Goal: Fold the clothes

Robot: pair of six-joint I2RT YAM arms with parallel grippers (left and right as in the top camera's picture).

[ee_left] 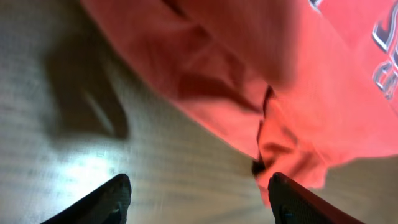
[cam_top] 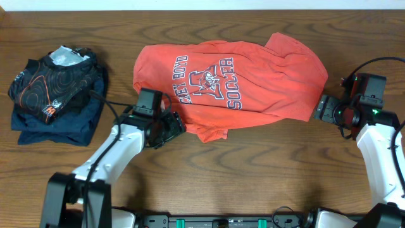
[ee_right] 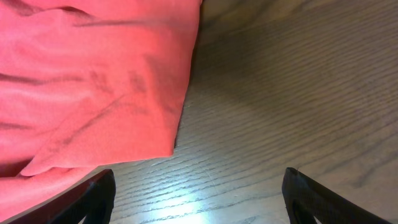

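The clothes, a coral-red T-shirt with navy-and-white lettering, lies crumpled and partly folded over at the table's middle. My left gripper sits at its front left hem, jaws open. In the left wrist view the shirt fills the upper right. Its hanging corner is beside the right finger, and only bare wood lies in the left gripper. My right gripper is at the shirt's right edge, open. In the right wrist view the shirt lies at upper left, and the right gripper is over wood.
A pile of dark garments lies at the far left: a black one with orange contour lines on top of a navy one. Black cables run near the right arm. The wooden table shows bare in front of the shirt.
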